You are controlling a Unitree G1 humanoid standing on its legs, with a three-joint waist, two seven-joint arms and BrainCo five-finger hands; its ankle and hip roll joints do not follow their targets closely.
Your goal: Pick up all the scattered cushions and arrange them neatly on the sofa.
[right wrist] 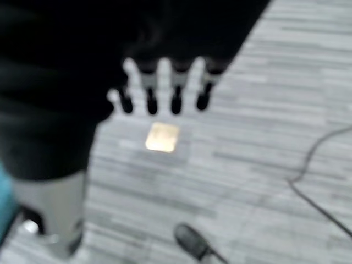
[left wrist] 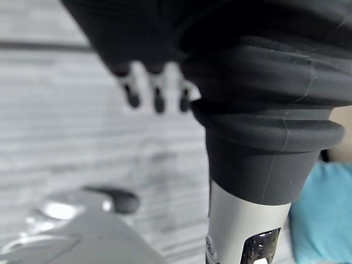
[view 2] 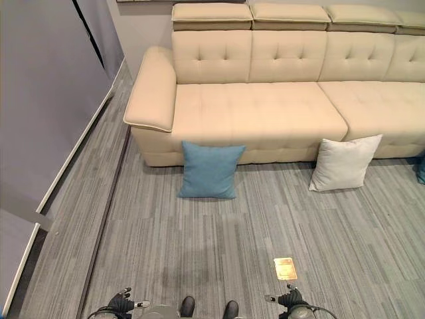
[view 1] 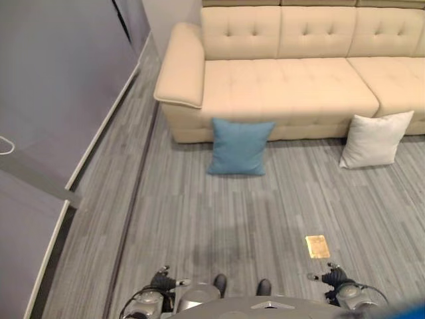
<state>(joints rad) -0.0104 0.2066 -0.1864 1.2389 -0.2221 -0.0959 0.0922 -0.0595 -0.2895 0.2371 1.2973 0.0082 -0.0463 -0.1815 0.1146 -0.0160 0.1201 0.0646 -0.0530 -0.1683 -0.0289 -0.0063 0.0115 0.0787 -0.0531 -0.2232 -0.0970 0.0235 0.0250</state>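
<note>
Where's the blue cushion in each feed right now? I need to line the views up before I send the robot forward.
Left eye view: blue cushion on the floor, propped against the sofa front, centre of picture.
Right eye view: same cushion, centre of picture.
Left wrist view: a blue patch at the edge beside the arm, probably this cushion.
Right wrist view: a blue patch at the left edge, probably this cushion.
Shared landmark: the white cushion and gold floor plate.
</note>
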